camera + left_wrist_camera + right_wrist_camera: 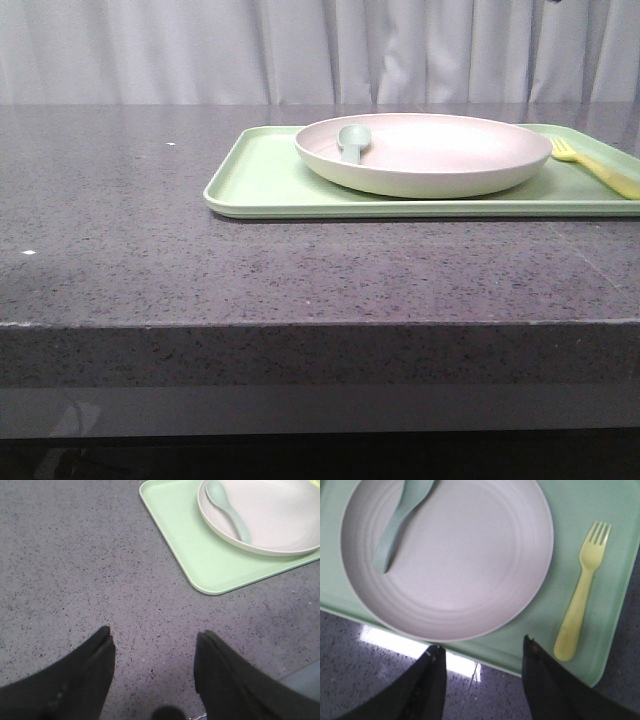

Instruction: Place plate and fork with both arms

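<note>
Resting on tray: plate, spoon inside | fork beside | both tools apart, empty

Even, soft light; bright glare on the counter; pictures sharp.

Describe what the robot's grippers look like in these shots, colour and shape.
Only the wrist cameras show them. The left gripper has two black, matte fingers, broad at the base and narrowing to blunt tips. The right gripper looks the same: two dark, tapered fingers. No cables or markings are visible, and the arms themselves are out of frame.
</note>
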Robot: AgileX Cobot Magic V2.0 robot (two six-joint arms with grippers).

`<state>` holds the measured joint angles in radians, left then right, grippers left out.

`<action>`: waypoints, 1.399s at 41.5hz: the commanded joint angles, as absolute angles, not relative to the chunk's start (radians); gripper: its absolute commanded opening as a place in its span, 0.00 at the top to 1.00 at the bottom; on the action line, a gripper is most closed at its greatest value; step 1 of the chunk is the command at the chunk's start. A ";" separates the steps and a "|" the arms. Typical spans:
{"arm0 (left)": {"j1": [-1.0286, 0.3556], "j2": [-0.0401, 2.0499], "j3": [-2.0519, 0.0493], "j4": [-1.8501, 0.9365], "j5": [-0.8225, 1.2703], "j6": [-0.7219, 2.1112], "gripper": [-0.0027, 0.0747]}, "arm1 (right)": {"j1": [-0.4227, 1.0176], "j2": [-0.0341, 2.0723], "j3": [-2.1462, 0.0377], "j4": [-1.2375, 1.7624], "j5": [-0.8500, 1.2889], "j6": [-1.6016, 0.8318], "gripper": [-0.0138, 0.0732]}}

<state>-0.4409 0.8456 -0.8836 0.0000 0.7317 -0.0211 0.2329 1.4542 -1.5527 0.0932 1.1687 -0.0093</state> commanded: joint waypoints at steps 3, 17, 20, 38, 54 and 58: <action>-0.443 0.865 -0.911 0.000 0.663 -0.017 0.49 | 0.234 1.288 -1.464 0.073 1.113 -0.022 0.40; -0.443 0.865 -0.911 0.000 0.655 -0.017 0.49 | 0.234 0.963 -1.184 0.025 1.032 0.057 0.40; -0.443 0.865 -0.911 0.000 0.655 -0.017 0.49 | 0.234 0.899 -1.139 -0.007 1.014 0.090 0.40; -0.443 0.865 -0.911 0.000 0.653 -0.017 0.80 | 0.234 0.706 -1.013 -0.029 0.966 0.118 0.86; -0.443 0.865 -0.911 -0.007 0.653 -0.017 0.99 | 0.234 0.706 -1.013 -0.026 0.999 0.118 0.92; -0.443 0.865 -0.911 -0.007 0.657 -0.017 0.99 | 0.234 0.706 -1.013 -0.026 0.999 0.118 0.92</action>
<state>-0.4409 0.8702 -0.8836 0.0000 0.7251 -0.0211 0.2344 0.7096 -0.9905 -0.0125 1.0503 0.1190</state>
